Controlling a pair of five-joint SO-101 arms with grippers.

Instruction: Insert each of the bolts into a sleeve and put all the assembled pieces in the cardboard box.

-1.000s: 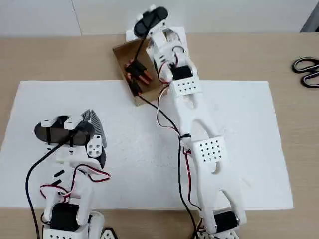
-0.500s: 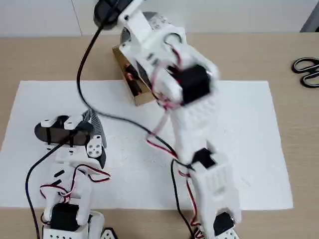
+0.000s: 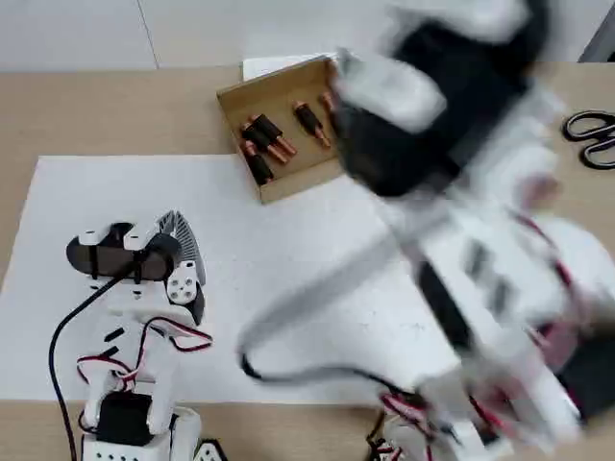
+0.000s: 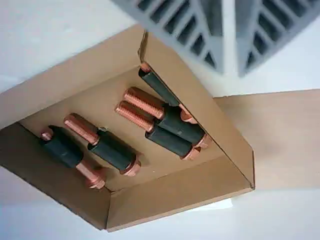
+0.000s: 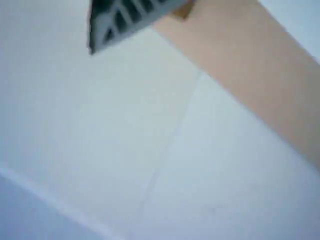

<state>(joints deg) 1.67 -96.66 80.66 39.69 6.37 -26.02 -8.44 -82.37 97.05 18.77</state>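
The cardboard box (image 3: 284, 97) sits at the far edge of the white sheet, with several assembled pieces (image 3: 267, 140) in it, copper bolts in black sleeves. In the left wrist view the same box (image 4: 175, 196) lies ahead with those pieces (image 4: 170, 126) side by side on its floor. My left gripper (image 3: 176, 221) rests near the sheet's left front, well short of the box, shut and holding nothing (image 4: 231, 69). My right arm (image 3: 461, 202) is raised high over the right half of the table, blurred. A grey ribbed piece of my right gripper (image 5: 125, 19) shows against white surface.
A white sheet (image 3: 288, 259) covers the middle of the wooden table (image 3: 115, 106). Black scissors (image 3: 591, 136) lie at the far right edge. A white card (image 3: 274, 65) lies behind the box.
My right arm has pulled back from over the box, swinging up and to the right, so the box's inside is now uncovered. The left arm has kept still.
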